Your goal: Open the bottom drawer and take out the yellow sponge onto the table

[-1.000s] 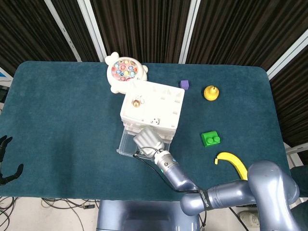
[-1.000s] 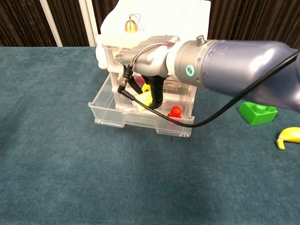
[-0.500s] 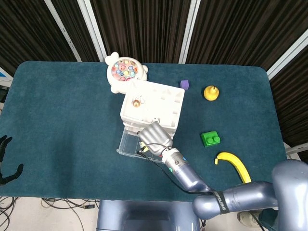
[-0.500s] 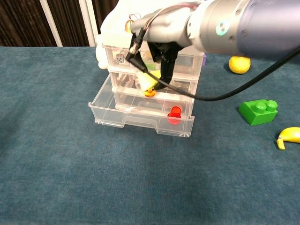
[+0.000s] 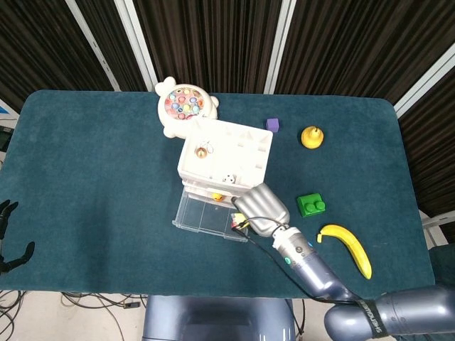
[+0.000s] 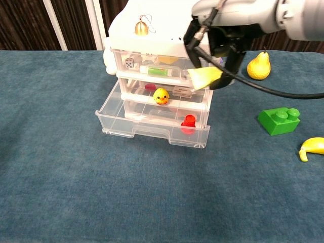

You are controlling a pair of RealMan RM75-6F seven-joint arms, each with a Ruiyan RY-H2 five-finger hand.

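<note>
The white drawer cabinet point(image 5: 226, 158) point(image 6: 167, 30) stands mid-table. Its clear bottom drawer point(image 5: 199, 213) point(image 6: 121, 126) is pulled out toward me. My right hand point(image 5: 261, 206) point(image 6: 223, 30) holds the yellow sponge point(image 6: 205, 77) in the air, beside the cabinet's front right corner and above table level. From the head view only a sliver of the sponge point(image 5: 237, 219) shows under the hand. A red piece point(image 6: 188, 123) is left in the open drawer. A yellow chick point(image 6: 161, 95) sits on the outside of the middle drawer's front. My left hand point(image 5: 8, 238) shows only dark spread fingers at the far left edge, holding nothing.
A green block point(image 5: 311, 204) point(image 6: 278, 120), a banana point(image 5: 347, 245) point(image 6: 311, 147) and a yellow pear point(image 5: 311, 136) point(image 6: 258, 67) lie right of the cabinet. A purple cube point(image 5: 271, 124) and a round fishing toy point(image 5: 186, 105) sit behind it.
My right hand has lifted out of the bottom drawer with the yellow sponge and swung right, past the cabinet's front right corner. The drawer stays pulled out.
</note>
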